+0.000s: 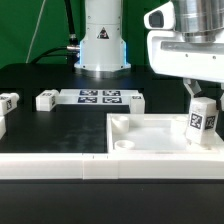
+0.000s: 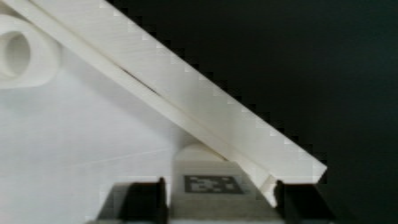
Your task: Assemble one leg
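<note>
One leg (image 1: 203, 122) stood upright in my pincer (image 1: 202, 106) — my fingers (image 2: 139, 203) were parted only by its width and clamped on its sides. It hung over the square panel's (image 1: 140, 158) corner at the exterior view's right, inside the raised rim; whether it touched the panel's floor I couldn't tell. Its face bore a black-and-white square tag (image 2: 214, 184) — a blocky pattern. Similar tags lined the marker board (image 1: 100, 97).

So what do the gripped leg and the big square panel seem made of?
The leg: likely matte white plastic, opaque and uniform, with a printed black-and-white tag. The square panel: seemingly the same white plastic, smooth, light catching its raised rim; moulded or printed, cannot tell.
</note>
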Controlling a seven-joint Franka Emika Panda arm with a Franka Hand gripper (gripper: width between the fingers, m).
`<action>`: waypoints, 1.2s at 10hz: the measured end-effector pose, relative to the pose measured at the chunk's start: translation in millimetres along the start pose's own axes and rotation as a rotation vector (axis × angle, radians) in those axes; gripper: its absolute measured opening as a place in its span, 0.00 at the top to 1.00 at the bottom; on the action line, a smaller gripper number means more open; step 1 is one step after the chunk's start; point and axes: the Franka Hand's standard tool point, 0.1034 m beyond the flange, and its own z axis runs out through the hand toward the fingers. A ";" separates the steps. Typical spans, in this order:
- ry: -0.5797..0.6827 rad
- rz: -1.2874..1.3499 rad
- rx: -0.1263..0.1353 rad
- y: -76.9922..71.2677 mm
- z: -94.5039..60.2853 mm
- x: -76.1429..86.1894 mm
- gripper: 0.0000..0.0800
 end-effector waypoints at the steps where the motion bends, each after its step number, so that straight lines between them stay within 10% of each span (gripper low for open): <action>1: -0.002 0.003 0.001 -0.2 0.3 -0.6 0.63; 2: -0.002 -0.046 0.001 -0.1 0.2 -0.4 0.63; 4: 0.005 -0.066 0.028 0.8 2.9 2.8 0.26; 8: 0.024 -0.630 -0.011 4.6 -0.4 11.0 0.19; 12: 0.075 -1.148 -0.117 -3.1 1.0 15.7 0.19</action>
